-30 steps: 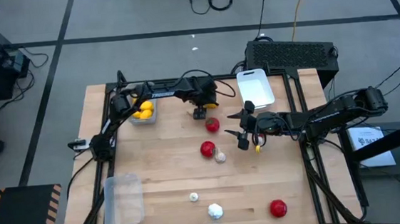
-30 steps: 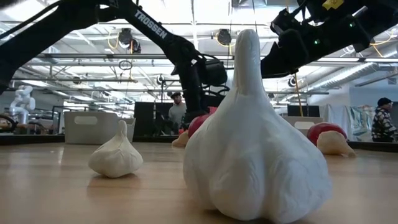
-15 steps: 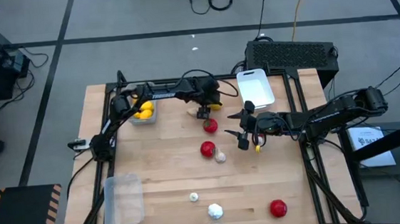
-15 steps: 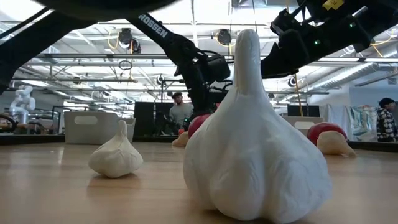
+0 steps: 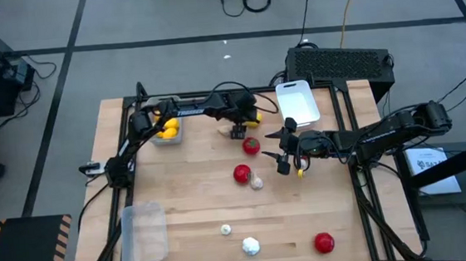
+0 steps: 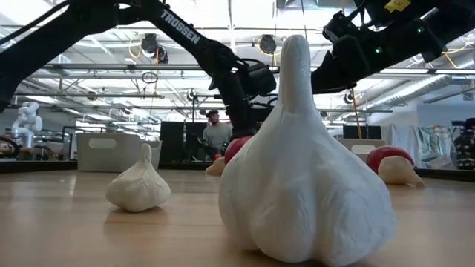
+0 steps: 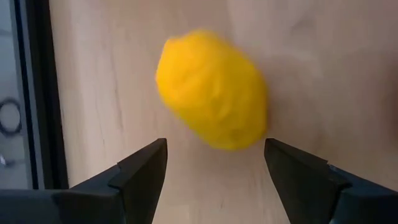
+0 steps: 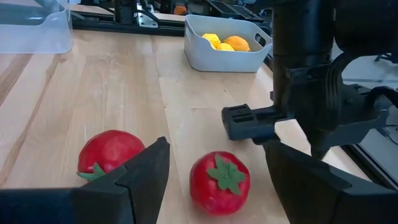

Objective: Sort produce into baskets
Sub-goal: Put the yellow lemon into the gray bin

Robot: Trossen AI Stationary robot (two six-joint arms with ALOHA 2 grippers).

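The left pincer (image 5: pixel 237 133) hangs over the far middle of the worktop (image 5: pixel 189 209), its fingers (image 7: pixel 140 171) spread apart and holding nothing. A lemon (image 7: pixel 211 90) lies on the wood just ahead of it; in the left wrist view its long axis runs on a slant across the gap between the fingers, neither finger touching it. From above, the lemon (image 5: pixel 251 121) sits just beside that pincer, on the side toward the white basket (image 5: pixel 297 102).

The right pincer (image 5: pixel 283 149) waits near the middle of the worktop, also open and empty. Two tomatoes lie in front of it: one (image 8: pixel 219 180) with its green calyx facing the right wrist camera, the other (image 8: pixel 111 154) beside it with its calyx low at one side.

The grey basket (image 5: pixel 166 129) at the far left holds several lemons. The clear basket (image 5: pixel 143 232) stands at the near left. A third tomato (image 5: pixel 323 242) rests at the near right. A large garlic bulb (image 6: pixel 304 185) stands upright on the near edge, stem pointing straight up, with a smaller bulb (image 6: pixel 138 185) upright close by.
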